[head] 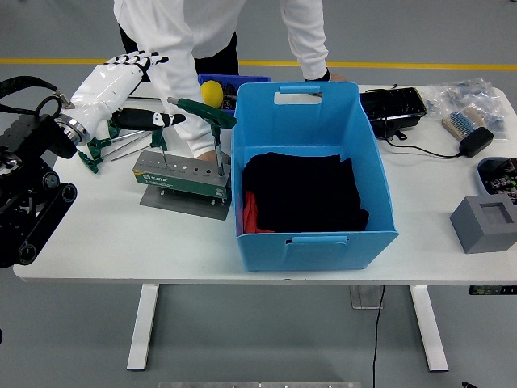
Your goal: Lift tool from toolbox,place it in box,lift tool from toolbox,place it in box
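The grey toolbox stand sits on the white table left of the blue box. Two green T-handle tools stand in it: a large one at its right end and a small one at its left. My left hand hovers open above the stand's far left, thumb stretched toward the large handle, holding nothing. Loose green T-handle keys lie partly hidden under my wrist. The blue box holds black cloth. A person's sleeve reaches down behind the stand.
The person stands at the far side, with the other hand behind the blue box. A yellow ball sits in a small blue bin. A black tray, brush, charger and grey block are on the right.
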Motion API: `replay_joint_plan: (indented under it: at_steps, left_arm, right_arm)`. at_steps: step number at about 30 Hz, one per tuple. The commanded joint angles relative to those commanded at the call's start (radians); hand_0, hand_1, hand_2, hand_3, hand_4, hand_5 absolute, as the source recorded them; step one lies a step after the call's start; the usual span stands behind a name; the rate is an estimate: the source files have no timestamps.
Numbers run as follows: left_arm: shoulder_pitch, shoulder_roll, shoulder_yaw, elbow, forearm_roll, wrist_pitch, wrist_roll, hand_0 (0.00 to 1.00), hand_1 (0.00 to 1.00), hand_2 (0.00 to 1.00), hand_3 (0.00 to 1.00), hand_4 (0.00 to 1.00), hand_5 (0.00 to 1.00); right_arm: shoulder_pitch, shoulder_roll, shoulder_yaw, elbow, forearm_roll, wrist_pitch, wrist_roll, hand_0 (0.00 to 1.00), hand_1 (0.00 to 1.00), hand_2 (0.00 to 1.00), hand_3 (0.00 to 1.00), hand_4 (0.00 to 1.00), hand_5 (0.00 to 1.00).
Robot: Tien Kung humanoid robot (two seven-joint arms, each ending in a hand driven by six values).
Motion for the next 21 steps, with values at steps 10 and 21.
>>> replay_joint_plan:
  at_steps: [10,21]
  left_arm:
    - [-0.129,-0.035,0.168,0.076,-0.050,-0.040,-0.013,0.888,0.905,0.889,0.896,0.998,0.567]
    - [-0.231,-0.085,0.324,0.189,-0.048,0.005,-0.021,0.653,0.554,0.512,0.626,0.998,0.616]
  right_arm:
    - [0.006,-0.002,-0.015,0.000,0.009,-0.003,0.001,0.704,0.718,0.778,0.609,0.872,0.718]
    - [0.013,-0.005,-0.017,0.000,-0.004,-0.007,0.000,0.696,0.713,0.771,0.605,0.868,0.716]
